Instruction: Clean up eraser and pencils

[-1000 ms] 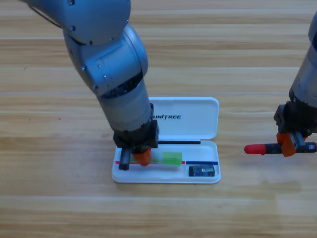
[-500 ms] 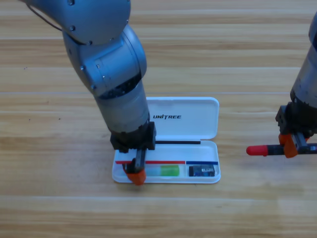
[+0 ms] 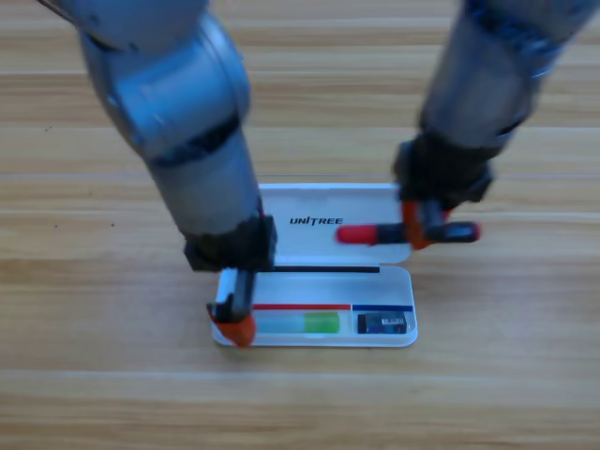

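Observation:
The white case (image 3: 323,202) lies open in the middle of the table. In its tray lie the translucent white pencil (image 3: 298,324) with the light-green end and, to the right, the small dark eraser (image 3: 383,323) with a blue label. My left gripper (image 3: 234,325) points down at the tray's left end, just beside the white pencil's tip. My right gripper (image 3: 417,230) hangs over the lid's right edge, shut on the dark pencil (image 3: 361,233), which it holds level with the red cap pointing left.
Bare wooden tabletop surrounds the case on all sides. The two grey arms come in from the top and cover much of the upper part of the table.
The right arm has swung left from the table's right edge, carrying the red-capped pencil over the case lid. The left gripper has shifted left off the white pencil, which now lies mostly in view.

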